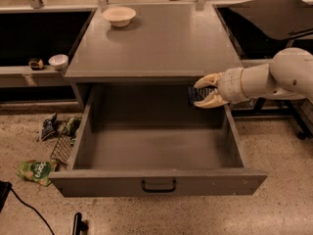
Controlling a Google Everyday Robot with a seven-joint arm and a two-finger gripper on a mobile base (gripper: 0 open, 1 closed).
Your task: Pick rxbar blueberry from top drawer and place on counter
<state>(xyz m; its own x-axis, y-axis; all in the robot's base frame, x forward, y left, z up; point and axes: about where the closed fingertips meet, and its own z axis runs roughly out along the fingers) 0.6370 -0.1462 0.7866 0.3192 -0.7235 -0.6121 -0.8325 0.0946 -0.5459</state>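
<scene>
The top drawer [157, 179] of the grey cabinet stands pulled wide open, its black pull handle at the front middle. My gripper [201, 93] is at the drawer's back right, raised to about the level of the counter's front edge. Its pale fingers [211, 102] are shut on the rxbar blueberry [196, 93], a small dark flat bar, which hangs clear of the drawer floor. The counter [151, 43] is the flat grey top just behind and left of the gripper.
A white bowl [119, 15] sits at the counter's back left. A green snack bag [37, 171] and dark packets [55, 126] lie on the floor left of the drawer. A small bowl [58, 61] rests on the left shelf. A black stand is at the right.
</scene>
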